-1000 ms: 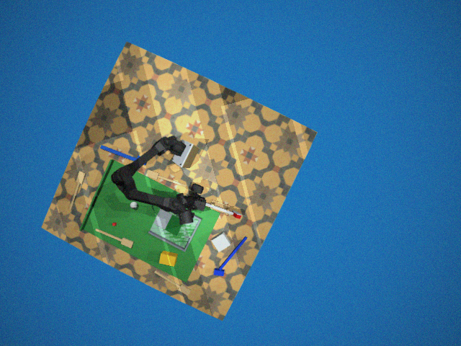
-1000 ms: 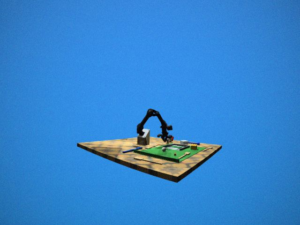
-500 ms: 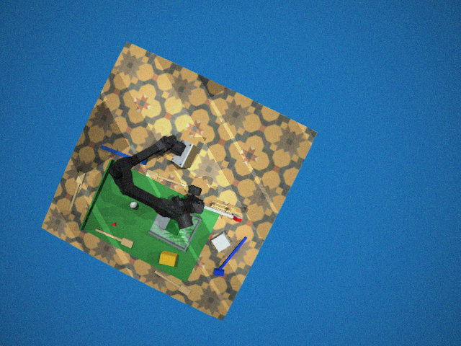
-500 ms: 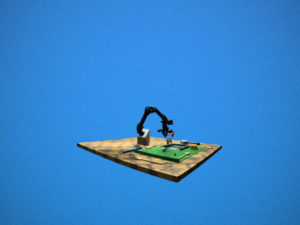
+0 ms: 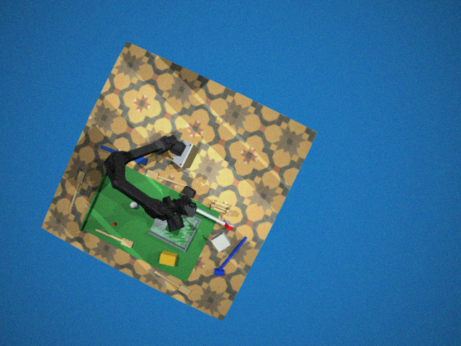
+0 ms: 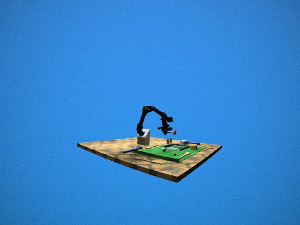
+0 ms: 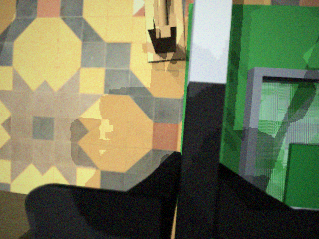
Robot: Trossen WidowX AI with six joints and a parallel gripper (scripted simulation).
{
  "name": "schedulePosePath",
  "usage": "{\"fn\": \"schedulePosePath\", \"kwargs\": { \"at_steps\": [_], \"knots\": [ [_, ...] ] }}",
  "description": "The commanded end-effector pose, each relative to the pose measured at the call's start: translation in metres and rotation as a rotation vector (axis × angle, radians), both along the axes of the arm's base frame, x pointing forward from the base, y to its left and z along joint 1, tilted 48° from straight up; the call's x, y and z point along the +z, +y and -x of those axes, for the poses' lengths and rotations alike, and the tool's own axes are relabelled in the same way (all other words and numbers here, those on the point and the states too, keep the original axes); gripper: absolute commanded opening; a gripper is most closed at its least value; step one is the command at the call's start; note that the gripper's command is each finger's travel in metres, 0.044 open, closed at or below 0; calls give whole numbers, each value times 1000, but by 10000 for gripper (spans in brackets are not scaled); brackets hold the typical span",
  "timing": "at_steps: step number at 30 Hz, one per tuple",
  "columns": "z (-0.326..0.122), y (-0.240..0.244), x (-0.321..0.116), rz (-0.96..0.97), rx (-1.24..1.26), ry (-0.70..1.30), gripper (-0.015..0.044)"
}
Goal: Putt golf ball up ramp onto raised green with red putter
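Note:
My gripper (image 5: 191, 210) (image 6: 165, 133) (image 7: 189, 159) is shut on the dark grip of the red putter (image 5: 228, 225) (image 6: 174, 132) (image 7: 211, 40). The putter's white shaft and red head hang in the air, above the level of the wooden rack. The white golf ball (image 5: 133, 205) (image 6: 163, 149) lies on the green mat (image 5: 107, 208) (image 6: 154, 152), away from the putter. The ramp and raised green stand within grey walls (image 5: 167, 241) (image 7: 253, 110), partly hidden under the arm in the top view.
The wooden rack (image 5: 220, 205) (image 6: 168, 140) (image 7: 166, 40) stands beside the mat. A yellow block (image 5: 168, 258) (image 6: 193, 146) and a small red thing (image 5: 114, 224) (image 6: 175, 154) are on the mat. A white block (image 5: 221, 241) (image 6: 183, 142), blue putters (image 5: 233, 254) (image 6: 132, 149) and several wooden putters lie around.

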State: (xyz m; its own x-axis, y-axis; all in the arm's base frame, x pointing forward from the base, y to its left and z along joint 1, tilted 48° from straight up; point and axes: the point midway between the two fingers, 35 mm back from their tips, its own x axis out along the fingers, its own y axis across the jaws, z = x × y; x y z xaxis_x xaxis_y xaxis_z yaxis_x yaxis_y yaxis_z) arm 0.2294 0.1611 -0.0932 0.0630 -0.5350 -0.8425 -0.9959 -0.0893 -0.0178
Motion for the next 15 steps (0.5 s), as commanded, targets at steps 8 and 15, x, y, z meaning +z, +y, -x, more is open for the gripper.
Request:
{"fn": "schedulePosePath", "kwargs": {
  "at_steps": [8,15],
  "knots": [
    [-30,-34,60,-10,-173,-162,0],
    [-43,-61,97,-7,-317,-278,0]
  ]
}}
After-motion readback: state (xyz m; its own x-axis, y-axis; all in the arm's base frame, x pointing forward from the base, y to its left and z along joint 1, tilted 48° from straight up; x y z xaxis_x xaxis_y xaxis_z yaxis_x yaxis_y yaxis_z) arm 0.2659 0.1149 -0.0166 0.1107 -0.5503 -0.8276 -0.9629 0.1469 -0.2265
